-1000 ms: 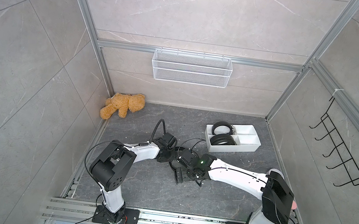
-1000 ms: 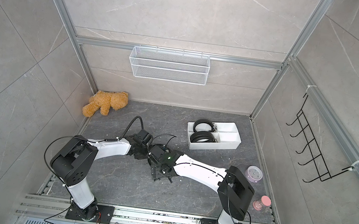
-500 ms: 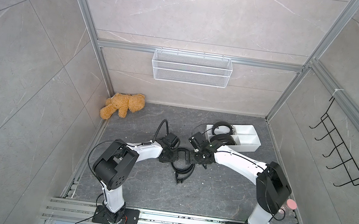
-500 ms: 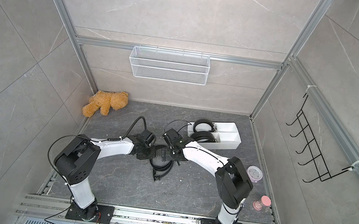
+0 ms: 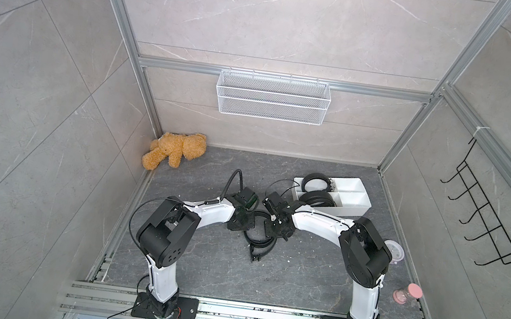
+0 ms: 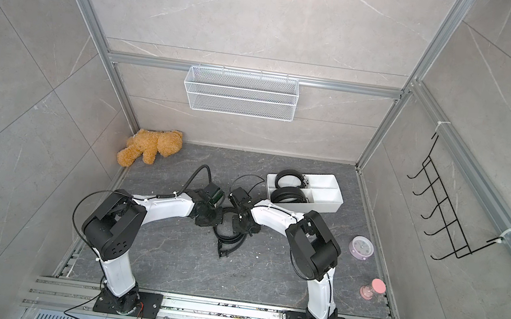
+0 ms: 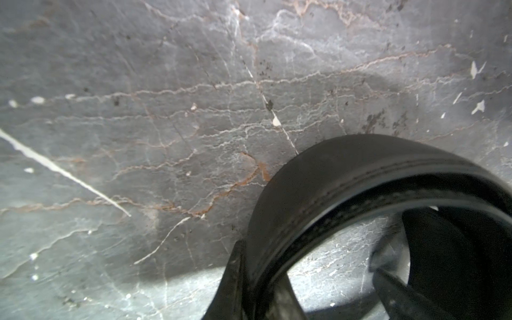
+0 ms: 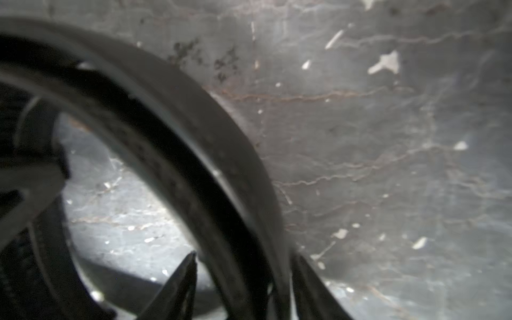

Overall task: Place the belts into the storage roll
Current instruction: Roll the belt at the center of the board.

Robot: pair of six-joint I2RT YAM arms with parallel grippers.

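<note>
A loosely coiled black belt [image 5: 260, 239] lies on the dark floor between both arms, its buckle end trailing toward the front. My left gripper [image 5: 250, 230] is shut on the coil's left side; the left wrist view shows the strap [image 7: 360, 171] pinched in the left gripper [image 7: 257, 277]. My right gripper [image 5: 273, 229] stands over the coil's right side. In the right wrist view its fingers straddle the strap [image 8: 194, 124], the right gripper [image 8: 245, 266] still open, with a small gap at the inner finger. The white storage roll [image 5: 359, 202] at back right holds two coiled belts [image 5: 315, 182] [image 5: 316, 198].
A teddy bear [image 5: 174, 153] lies in the back left corner. A white wire basket [image 5: 271, 102] hangs on the back wall and a black hook rack [image 5: 480, 223] on the right wall. A lilac clock [image 5: 394, 250] and pink timer [image 5: 407, 292] stand at the right.
My right arm has swung round and set its gripper down over the coil's right side, with the jaws narrowing. The left gripper has kept its pinch on the belt.
</note>
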